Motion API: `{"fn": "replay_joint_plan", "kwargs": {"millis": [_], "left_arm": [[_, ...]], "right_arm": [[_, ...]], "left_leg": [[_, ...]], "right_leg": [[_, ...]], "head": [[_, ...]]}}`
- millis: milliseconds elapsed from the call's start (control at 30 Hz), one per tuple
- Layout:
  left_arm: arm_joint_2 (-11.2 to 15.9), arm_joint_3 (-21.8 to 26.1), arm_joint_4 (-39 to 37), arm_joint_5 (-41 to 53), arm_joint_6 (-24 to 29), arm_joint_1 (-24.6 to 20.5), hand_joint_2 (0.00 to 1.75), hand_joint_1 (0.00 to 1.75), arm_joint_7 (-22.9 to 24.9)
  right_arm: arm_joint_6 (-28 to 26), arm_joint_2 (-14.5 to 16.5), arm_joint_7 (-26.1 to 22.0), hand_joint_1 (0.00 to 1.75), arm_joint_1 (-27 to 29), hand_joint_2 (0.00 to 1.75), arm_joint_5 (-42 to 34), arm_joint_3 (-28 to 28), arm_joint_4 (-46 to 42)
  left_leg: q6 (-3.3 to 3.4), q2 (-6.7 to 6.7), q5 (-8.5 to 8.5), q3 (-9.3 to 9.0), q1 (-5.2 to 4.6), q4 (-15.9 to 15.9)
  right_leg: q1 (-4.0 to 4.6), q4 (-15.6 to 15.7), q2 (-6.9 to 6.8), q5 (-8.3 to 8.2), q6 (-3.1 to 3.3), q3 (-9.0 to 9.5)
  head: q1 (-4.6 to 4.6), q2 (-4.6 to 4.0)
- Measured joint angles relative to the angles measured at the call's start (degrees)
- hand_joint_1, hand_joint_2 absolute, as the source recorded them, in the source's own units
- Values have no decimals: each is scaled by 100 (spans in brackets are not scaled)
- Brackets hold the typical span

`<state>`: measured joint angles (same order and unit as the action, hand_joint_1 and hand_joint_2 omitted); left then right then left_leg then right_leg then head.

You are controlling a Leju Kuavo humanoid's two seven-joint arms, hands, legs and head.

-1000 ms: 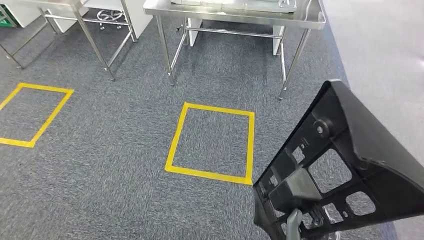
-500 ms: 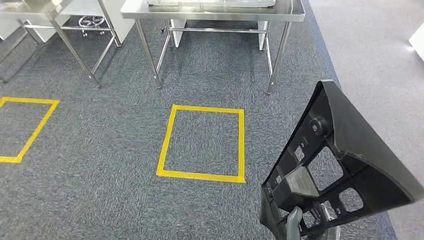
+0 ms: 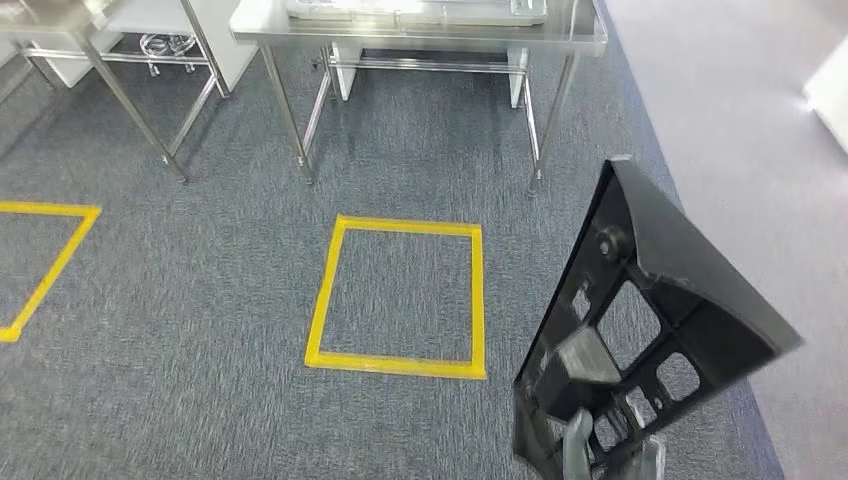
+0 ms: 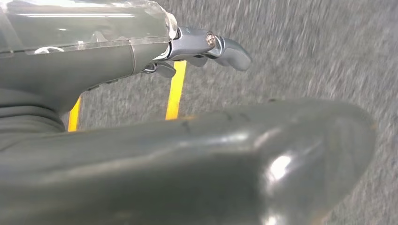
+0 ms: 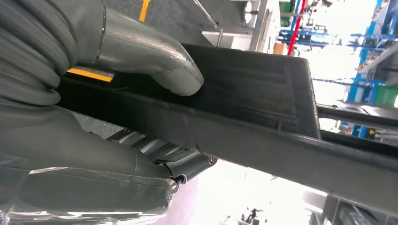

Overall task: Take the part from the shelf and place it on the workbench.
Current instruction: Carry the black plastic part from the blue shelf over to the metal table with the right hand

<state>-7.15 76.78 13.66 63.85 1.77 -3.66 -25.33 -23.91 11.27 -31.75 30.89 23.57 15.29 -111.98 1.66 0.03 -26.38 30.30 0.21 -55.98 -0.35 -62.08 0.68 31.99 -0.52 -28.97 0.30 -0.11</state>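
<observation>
Around the part, right hand fingers clamp.

Grey ribbed cover, thick thumb, darker fingers.

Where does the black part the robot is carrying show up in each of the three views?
Head view: black part lower right, tilted, above the carpet.
Left wrist view: not in it.
Right wrist view: across the middle, gripped by the right hand.
Shared landmark: yellow floor tape.
</observation>
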Motion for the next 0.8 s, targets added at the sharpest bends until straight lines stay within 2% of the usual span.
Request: {"fn": "replay_joint_plan", "kwargs": {"millis": [67,100,133,167,233,267,300,333,367,433,467,500,600,633,667,700,733,767,800], "left_arm": [[1,0,0,-5,-1,-4,0,0,3],[1,0,0,-4,-3,0,0,0,5],[-1,0,0,-1,-4,7,0,0,8],[-2,1,0,3,-4,14,0,0,11],[-9,1,0,6,-4,21,0,0,17],[-10,1,0,5,-4,20,0,0,20],[-11,1,0,5,-3,11,0,0,24],[-10,2,0,5,-2,1,0,0,30],[-8,2,0,5,-1,-8,0,0,35],[-4,2,0,7,-1,-16,0,0,46],[-1,2,0,8,-2,-15,0,0,49],[2,2,0,8,-3,-19,0,0,51],[4,2,0,8,-13,-14,0,0,54],[4,2,0,8,-17,0,0,0,55],[4,2,0,8,-19,17,0,0,56],[4,3,0,8,-20,31,0,0,56],[8,3,0,8,-20,38,0,0,57],[18,5,0,8,-20,41,0,0,61],[29,7,0,10,-19,36,0,0,65]], "right_arm": [[-20,-28,104,175,-15,175,4,1,34],[-32,-45,147,175,-17,175,5,1,58],[-44,-61,176,175,-15,175,7,1,84],[-55,-77,199,175,-13,175,10,1,109],[-77,-101,248,175,-13,175,23,4,156],[-88,-113,279,175,-18,175,40,8,180],[-109,-123,315,175,-21,175,74,16,203],[-147,-132,366,175,-17,175,133,25,223],[-197,-139,433,175,-13,175,217,34,244],[-317,-149,587,175,-4,175,421,63,280],[-371,-154,649,175,-10,175,500,83,297],[-417,-157,698,175,-17,175,545,104,311],[-481,-166,769,175,-25,175,461,141,356],[-479,-174,776,175,-25,175,378,147,373],[-475,-183,778,175,-27,175,296,154,388],[-472,-193,778,175,-26,175,233,164,400],[-473,-202,778,175,-26,175,197,175,408],[-476,-208,777,175,-26,175,182,184,414],[-480,-216,776,175,-27,175,175,191,421]], "left_leg": [[18,0,-39,-72,9,32],[15,-1,-67,-94,9,30],[4,0,-101,-127,11,27],[-12,0,-140,-170,16,23],[-61,2,-234,-280,33,14],[-95,-10,-280,-322,35,4],[-135,-21,-321,-340,33,-5],[-175,-32,-358,-349,29,-13],[-215,-47,-372,-364,21,-35],[-276,-47,-405,-392,26,-112],[-296,-44,-437,-351,32,-251],[-311,-39,-524,-231,41,-486],[-337,-32,-956,442,46,-1555],[-335,-32,-998,613,45,-1745],[-318,-32,-914,691,43,-1739],[-283,-32,-711,670,34,-1531],[-228,-28,-423,575,16,-1166],[-164,-10,-211,473,-9,-830],[-113,7,-174,405,-46,-577]], "right_leg": [[-32,-642,-9,283,-63,-425],[-47,-929,-12,369,-100,-656],[-61,-1062,-18,351,-131,-815],[-75,-1004,-27,214,-150,-875],[-102,-366,-58,-319,-150,-710],[-98,-38,-59,-469,-138,-600],[-87,183,-56,-517,-101,-521],[-72,277,-52,-513,-56,-489],[-58,277,-46,-456,-6,-485],[-64,286,-78,-498,96,-430],[-69,296,-102,-478,138,-389],[-68,305,-124,-458,172,-348],[-41,313,-164,-371,225,-278],[-27,312,-166,-338,233,-246],[-13,312,-164,-302,237,-202],[2,313,-161,-263,238,-144],[17,314,-161,-218,237,-78],[24,319,-162,-178,230,-21],[27,324,-158,-142,212,14]], "head": [[19,0],[18,0],[17,0],[17,0],[20,0],[20,0],[21,0],[22,0],[20,0],[16,0],[3,0],[-9,0],[-36,0],[-37,0],[-37,0],[-39,0],[-39,0],[-32,0],[-27,0]]}}
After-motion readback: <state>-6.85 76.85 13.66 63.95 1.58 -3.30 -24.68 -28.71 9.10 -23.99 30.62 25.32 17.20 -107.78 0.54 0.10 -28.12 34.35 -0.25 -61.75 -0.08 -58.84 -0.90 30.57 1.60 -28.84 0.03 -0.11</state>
